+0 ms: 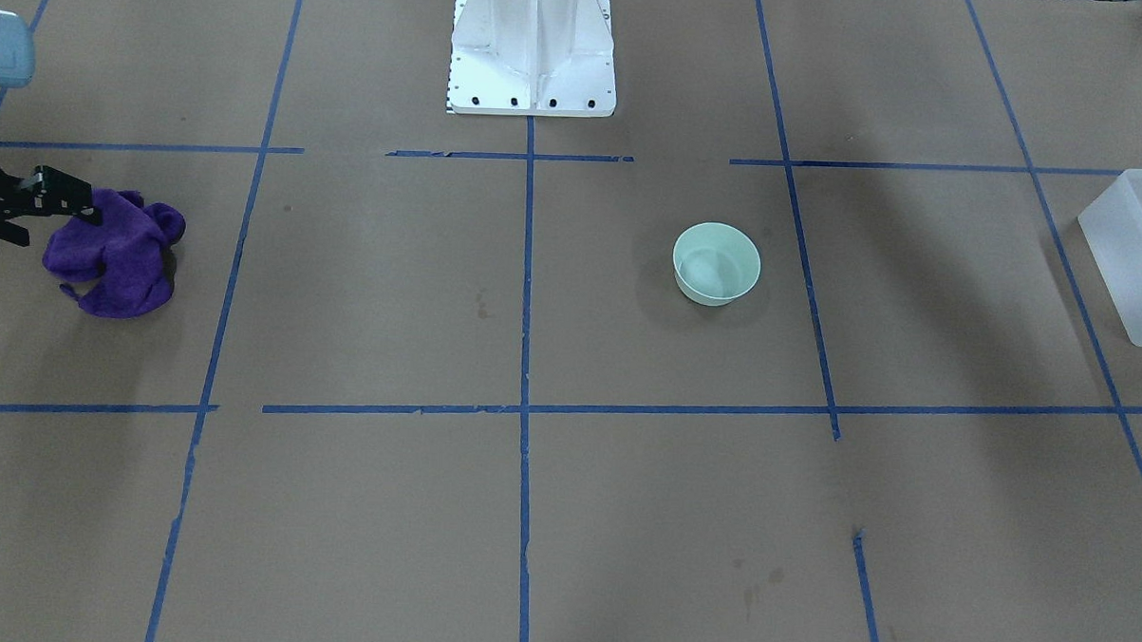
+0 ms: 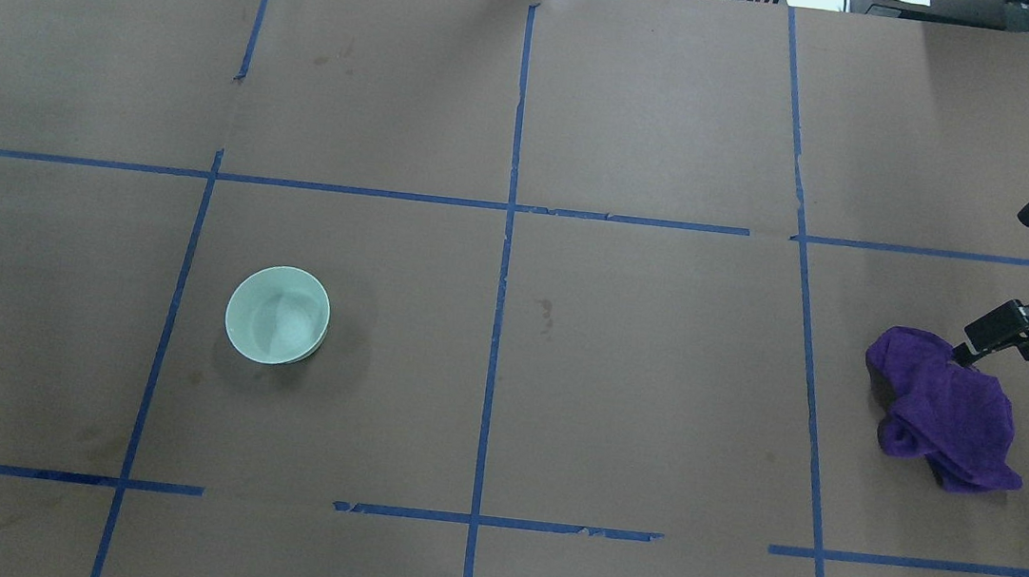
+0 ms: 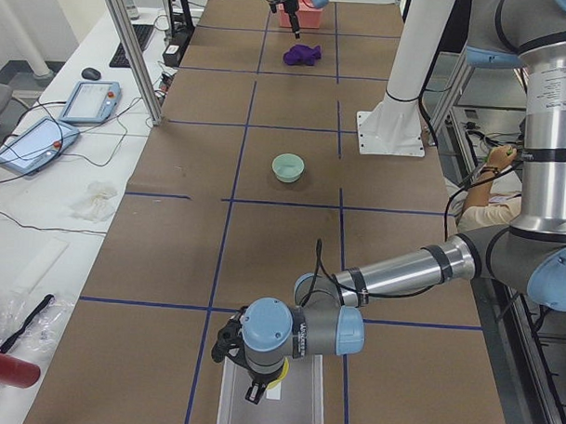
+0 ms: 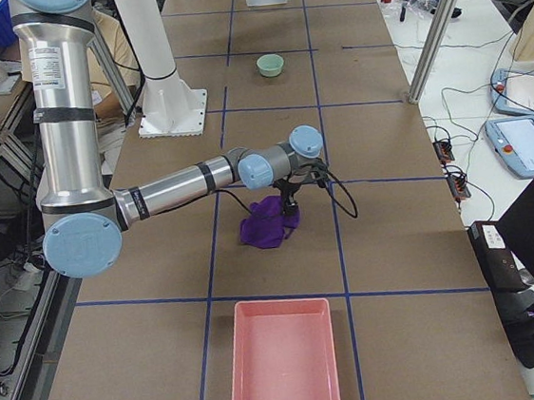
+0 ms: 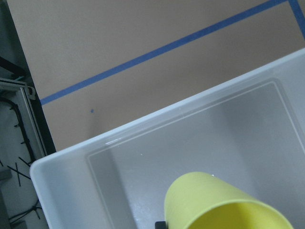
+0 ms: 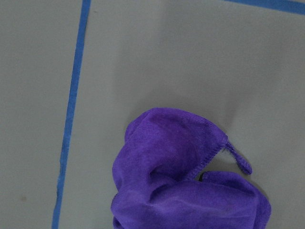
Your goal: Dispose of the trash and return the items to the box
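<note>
Box point(image 5: 57, 191) lies at the surface's left end; far off, the right gripper point(image 2: 993, 281) stands spread above the cloth point(image 2: 946, 410). The left gripper point(image 3: 261, 390) pinches the cup point(image 5: 209, 200), tilted over the box: lower it well within the walls before releasing

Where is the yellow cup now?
In the left wrist view the yellow cup is bottom centre, over the frosted bin, at the left end of the table.

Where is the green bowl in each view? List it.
Front-facing: bowl, right of centre.
Overhead: bowl, left of centre.
Exterior left: bowl, mid-table, centre.
Exterior right: bowl, far, near top.
Left wrist: absent.
Right wrist: absent.
Shared landmark: white pedestal base.
</note>
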`<move>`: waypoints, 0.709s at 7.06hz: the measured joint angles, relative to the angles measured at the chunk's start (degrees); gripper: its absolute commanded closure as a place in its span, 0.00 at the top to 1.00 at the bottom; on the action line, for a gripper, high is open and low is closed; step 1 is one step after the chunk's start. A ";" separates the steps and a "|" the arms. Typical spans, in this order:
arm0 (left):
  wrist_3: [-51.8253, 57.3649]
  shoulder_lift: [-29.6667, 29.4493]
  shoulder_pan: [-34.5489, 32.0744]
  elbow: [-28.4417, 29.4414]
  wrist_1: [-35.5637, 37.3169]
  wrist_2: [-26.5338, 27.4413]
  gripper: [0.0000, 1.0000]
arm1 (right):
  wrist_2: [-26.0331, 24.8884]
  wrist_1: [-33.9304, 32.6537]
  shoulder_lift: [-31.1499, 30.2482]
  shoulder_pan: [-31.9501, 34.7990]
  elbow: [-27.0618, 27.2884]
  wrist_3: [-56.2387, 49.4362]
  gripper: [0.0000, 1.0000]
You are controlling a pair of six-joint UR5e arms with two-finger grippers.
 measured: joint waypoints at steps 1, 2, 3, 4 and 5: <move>-1.51 0.17 2.30 0.40 -0.04 -1.56 0.00 | -1.00 0.00 0.09 -0.55 -0.04 0.00 1.00; -2.85 0.22 4.80 0.62 -0.19 -2.90 0.14 | -1.66 -0.02 0.14 -1.19 -0.06 0.09 1.00; -3.42 0.24 6.20 0.82 -0.39 -3.38 0.40 | -1.95 -0.04 0.34 -1.91 -0.07 0.52 1.00; -3.61 0.25 6.86 0.98 -0.57 -3.43 0.58 | -2.11 -0.04 0.82 -2.74 -0.22 1.45 1.00; -3.64 0.21 7.09 0.86 -0.71 -3.47 0.65 | -2.52 -0.07 1.35 -3.61 -0.50 2.49 1.00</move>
